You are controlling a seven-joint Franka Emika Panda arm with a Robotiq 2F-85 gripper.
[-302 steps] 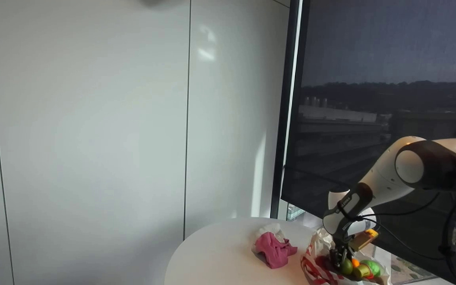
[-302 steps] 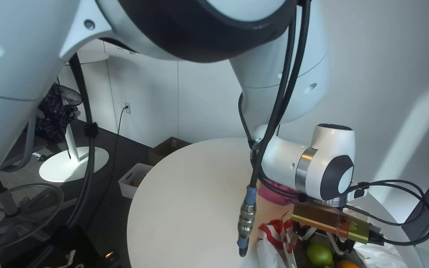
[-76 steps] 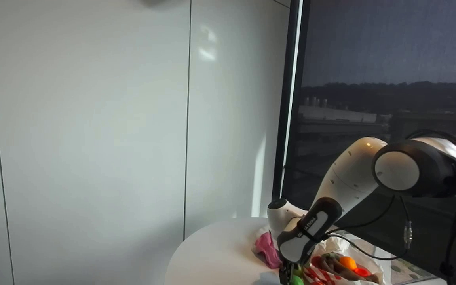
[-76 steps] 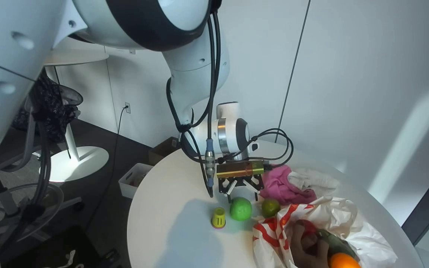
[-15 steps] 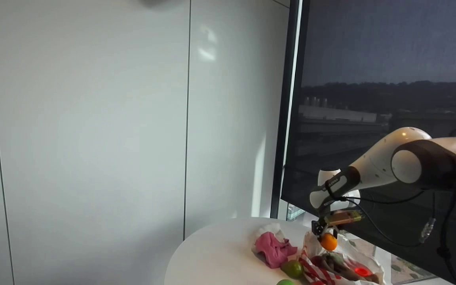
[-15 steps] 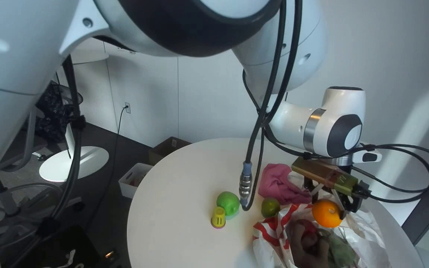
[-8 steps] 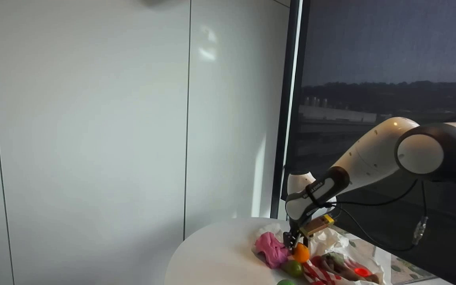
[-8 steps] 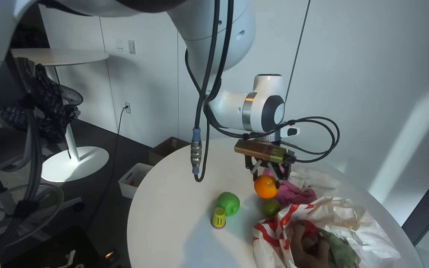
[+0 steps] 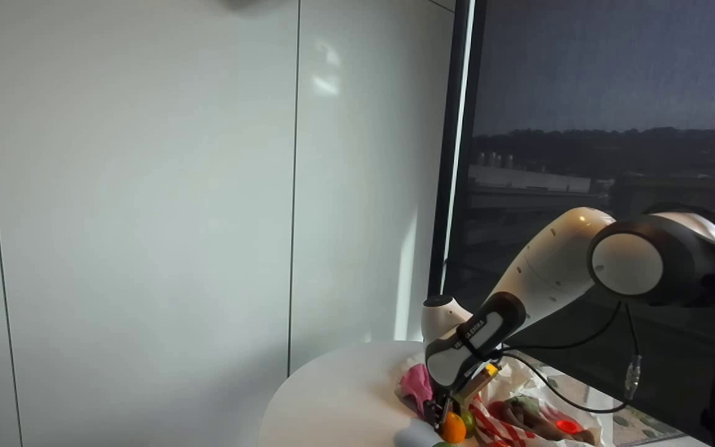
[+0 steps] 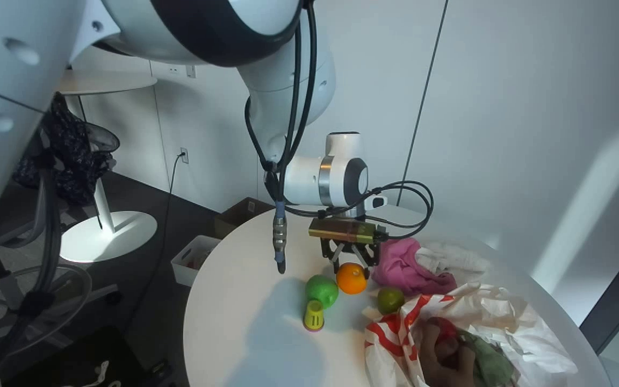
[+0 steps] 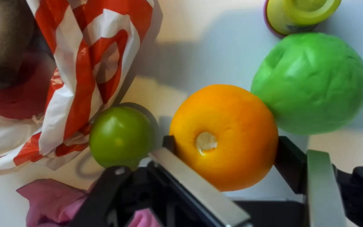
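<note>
My gripper [image 11: 225,148] is shut on an orange [image 11: 232,119], one finger on each side. In both exterior views the orange [image 10: 351,279] [image 9: 454,428] is low over the white table, at or just above its surface. A bright green round fruit [image 11: 310,85] is right beside it and seems to touch it; it also shows in an exterior view [image 10: 320,290]. A yellow cup [image 10: 314,316] stands against the green fruit. A dark green lime [image 11: 121,135] lies on the table on the orange's other side, beside a red-and-white plastic bag [image 10: 395,336].
The open bag holds a red item [image 10: 446,329], a brown item [image 10: 462,371] and a green leafy item [image 10: 487,357]. A pink cloth [image 10: 403,266] and a white cloth [image 10: 449,259] lie behind the lime on the round table [image 10: 229,301]. A white bin [image 10: 188,269] stands on the floor.
Earlier, lime, green fruit and cup were in the bag; later they lie on the table. A second ago I held the orange above the bag; it has moved across and down, and the green fruit shifted slightly.
</note>
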